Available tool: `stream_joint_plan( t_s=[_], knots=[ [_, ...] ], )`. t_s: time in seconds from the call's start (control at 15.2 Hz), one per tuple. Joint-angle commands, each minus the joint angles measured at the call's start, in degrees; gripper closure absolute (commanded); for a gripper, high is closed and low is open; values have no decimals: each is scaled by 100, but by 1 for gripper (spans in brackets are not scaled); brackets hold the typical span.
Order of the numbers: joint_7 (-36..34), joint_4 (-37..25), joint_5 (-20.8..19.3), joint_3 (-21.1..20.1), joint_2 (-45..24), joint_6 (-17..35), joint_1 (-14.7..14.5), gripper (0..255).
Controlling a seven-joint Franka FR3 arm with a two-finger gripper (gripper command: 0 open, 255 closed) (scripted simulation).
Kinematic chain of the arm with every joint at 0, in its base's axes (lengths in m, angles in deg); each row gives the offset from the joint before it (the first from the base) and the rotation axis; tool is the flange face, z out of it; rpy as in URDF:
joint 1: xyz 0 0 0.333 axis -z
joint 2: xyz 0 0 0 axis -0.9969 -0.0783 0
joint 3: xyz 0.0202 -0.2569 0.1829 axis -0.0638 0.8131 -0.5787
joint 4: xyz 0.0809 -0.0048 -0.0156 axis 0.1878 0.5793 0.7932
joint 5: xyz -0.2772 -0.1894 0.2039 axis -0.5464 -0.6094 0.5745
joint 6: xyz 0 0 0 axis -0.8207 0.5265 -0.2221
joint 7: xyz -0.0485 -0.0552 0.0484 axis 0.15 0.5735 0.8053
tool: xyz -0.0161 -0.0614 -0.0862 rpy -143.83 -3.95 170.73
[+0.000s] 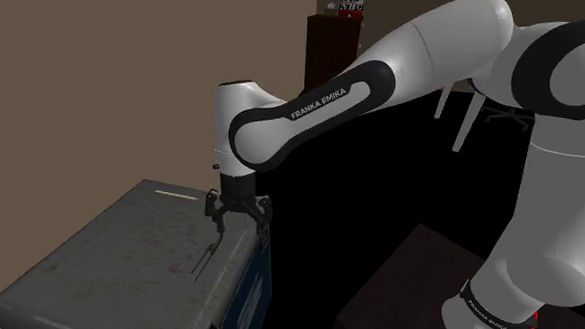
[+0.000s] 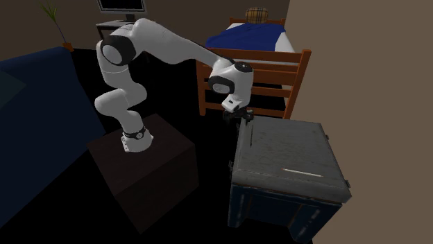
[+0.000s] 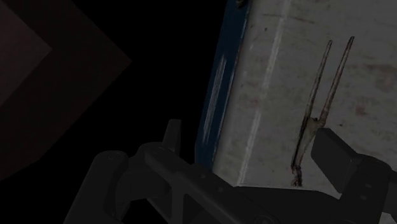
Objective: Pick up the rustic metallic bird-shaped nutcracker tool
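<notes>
Grey and scuffed, the counter (image 1: 127, 251) with blue sides carried the thin, two-armed nutcracker (image 3: 320, 105) on its top, near one edge. The black gripper (image 1: 239, 225) hovered over that edge, fingers spread wide and holding nothing. The nutcracker's joined end lay just beside one finger (image 3: 337, 153).

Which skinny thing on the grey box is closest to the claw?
The dark two-pronged tool, right beside the open claw. The other skinny thing, a pale streak, lies farther away.
</notes>
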Motion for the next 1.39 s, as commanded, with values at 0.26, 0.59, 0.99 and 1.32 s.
stream_joint_plan(
  t_s=[0.26,0.59,0.99,1.32],
  knots=[
    [-951,-1315,-405,275,-1382,172,-515,0],
    [-1092,-1565,-492,380,-1772,338,-653,0],
    [-1073,-1475,-548,428,-1952,597,-687,0],
    [-1073,-1473,-547,428,-1950,596,-687,255]
  ],
)
